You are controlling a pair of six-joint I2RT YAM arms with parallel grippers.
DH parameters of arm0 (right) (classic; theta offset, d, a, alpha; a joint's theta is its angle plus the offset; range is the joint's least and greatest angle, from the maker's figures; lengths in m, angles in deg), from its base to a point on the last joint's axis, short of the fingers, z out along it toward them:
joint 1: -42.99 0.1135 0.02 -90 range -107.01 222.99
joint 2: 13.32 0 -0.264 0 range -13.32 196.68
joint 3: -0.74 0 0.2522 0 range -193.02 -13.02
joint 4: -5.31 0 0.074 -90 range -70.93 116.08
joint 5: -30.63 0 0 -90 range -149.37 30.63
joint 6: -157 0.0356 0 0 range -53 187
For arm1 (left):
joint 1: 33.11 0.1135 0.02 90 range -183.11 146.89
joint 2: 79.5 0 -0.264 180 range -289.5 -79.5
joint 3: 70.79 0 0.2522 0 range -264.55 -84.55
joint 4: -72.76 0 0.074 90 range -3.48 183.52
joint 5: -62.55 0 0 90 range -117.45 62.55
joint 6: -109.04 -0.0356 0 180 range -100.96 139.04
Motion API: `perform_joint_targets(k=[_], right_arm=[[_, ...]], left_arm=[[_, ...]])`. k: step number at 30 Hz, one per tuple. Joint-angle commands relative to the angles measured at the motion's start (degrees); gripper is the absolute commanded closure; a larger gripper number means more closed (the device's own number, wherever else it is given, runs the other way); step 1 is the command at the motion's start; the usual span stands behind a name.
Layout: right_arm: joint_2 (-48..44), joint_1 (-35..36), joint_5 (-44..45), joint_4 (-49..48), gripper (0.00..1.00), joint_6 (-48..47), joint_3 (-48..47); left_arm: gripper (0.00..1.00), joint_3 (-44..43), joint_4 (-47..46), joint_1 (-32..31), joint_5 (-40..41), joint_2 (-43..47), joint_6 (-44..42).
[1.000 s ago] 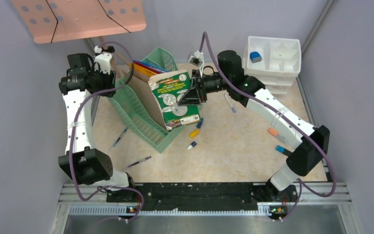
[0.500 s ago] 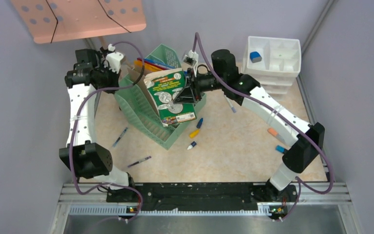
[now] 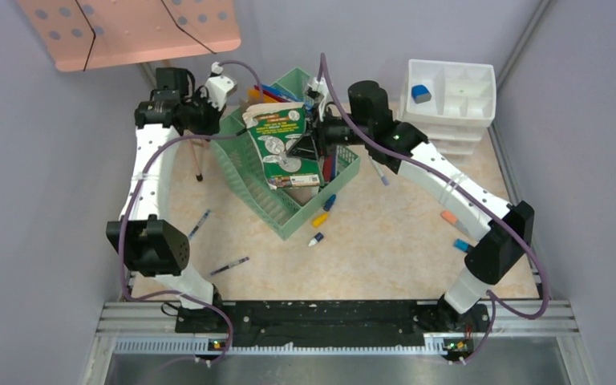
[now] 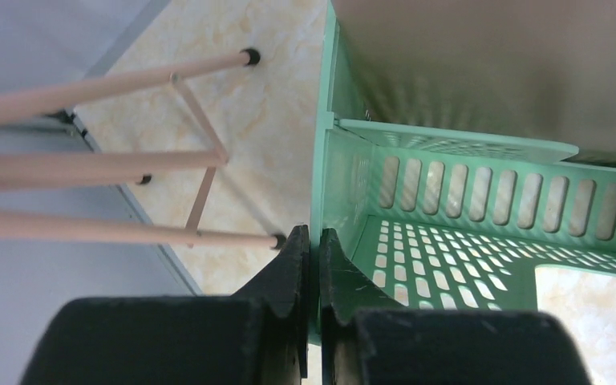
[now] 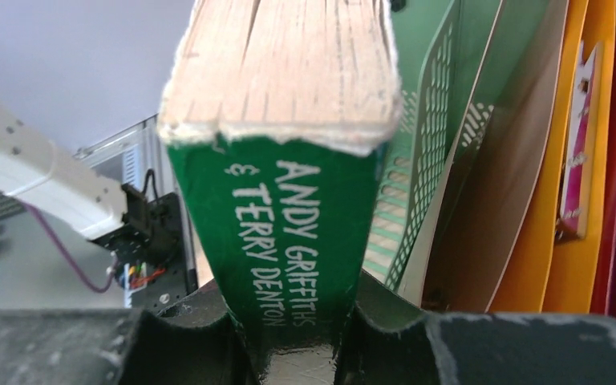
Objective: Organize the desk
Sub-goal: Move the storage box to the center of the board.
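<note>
Green plastic file rack (image 3: 246,173) sat on the desk (image 3: 385,245), its wall pinched tight by the left gripper (image 4: 311,245); right gripper (image 5: 297,317) was clamped on a paperback (image 5: 285,192) over it.

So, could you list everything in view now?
desk: 1, beige marble, below all
file rack: 1, green, back centre
book: 1, green, over the rack
folders: several, brown, yellow, red, blue, in rack
drawer unit: 1, white, back right
small block: 1, blue, in its top tray
pens: 3, dark, lying on desk
markers: 3, blue, yellow, white, before the rack
small pieces: 2, orange, blue, right edge
music stand: 1, pink, back left
left gripper: 1, black, shut on rack wall
right gripper: 1, black, shut on book
</note>
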Motion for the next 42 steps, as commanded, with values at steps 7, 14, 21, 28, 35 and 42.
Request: perform_joint_targets(k=[7, 14, 21, 28, 35, 42], right_arm=[[3.9, 1.6, 12.0, -9.9, 1.00, -1.2, -1.3], [7.2, 3.7, 19.4, -9.0, 1.00, -1.9, -3.4], [7.7, 5.4, 22.6, -8.2, 1.00, -1.0, -2.5], [4.3, 5.4, 23.7, -7.4, 1.00, 2.6, -0.4], [2.5, 5.4, 22.1, -6.8, 1.00, 3.5, -1.7], [4.5, 7.6, 23.9, -7.3, 1.00, 0.9, -2.1]], left_arm=[[0.98, -6.5, -8.8, -4.9, -1.9, -6.7, 9.3], [0.58, -6.2, -10.7, -4.9, 2.9, -5.4, 11.8], [0.38, -6.6, -9.3, -3.5, 6.2, -3.3, 12.7], [0.31, -6.3, -8.3, -0.2, 6.6, 0.3, 12.7], [0.20, -6.7, -9.0, 1.1, 7.4, 4.1, 14.9], [0.17, -8.9, -11.0, 2.0, 12.4, 6.8, 20.6]])
